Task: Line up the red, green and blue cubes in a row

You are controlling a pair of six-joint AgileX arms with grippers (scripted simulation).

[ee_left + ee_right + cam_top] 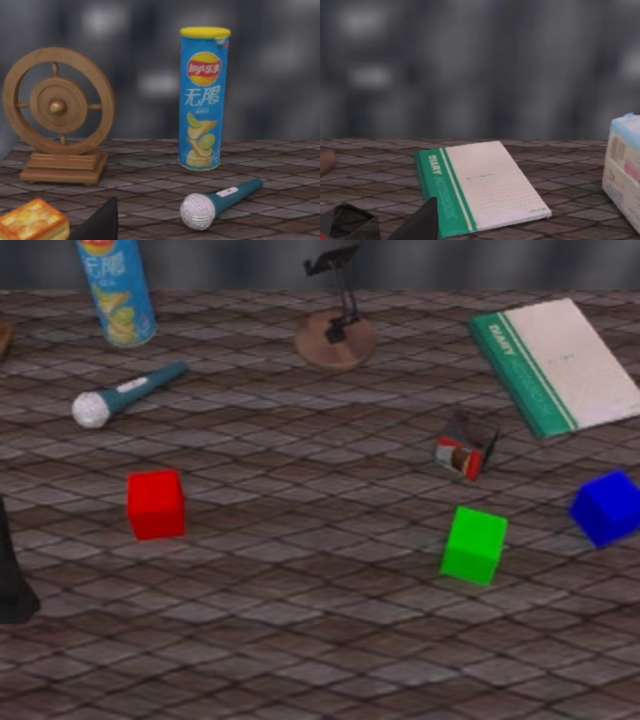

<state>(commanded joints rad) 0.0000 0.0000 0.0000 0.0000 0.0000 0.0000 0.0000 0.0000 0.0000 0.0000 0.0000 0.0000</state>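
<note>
The red cube (pixel 155 504) sits on the table's left side. The green cube (pixel 474 545) stands right of centre, turned slightly askew. The blue cube (pixel 606 508) lies near the right edge, a little farther back than the green one. All three rest apart on the table, with nothing holding them. My left arm (pixel 12 585) is parked at the left edge, well left of the red cube. My right arm is outside the top view; its wrist camera looks over the notebook. Neither wrist view shows any cube.
A blue chips can (pixel 118 290) and a teal microphone (pixel 125 395) lie at the back left. A round wooden stand (pixel 335 338) is at back centre and a green diary (pixel 560 365) at back right. A small red-and-white box (pixel 465 447) sits behind the green cube.
</note>
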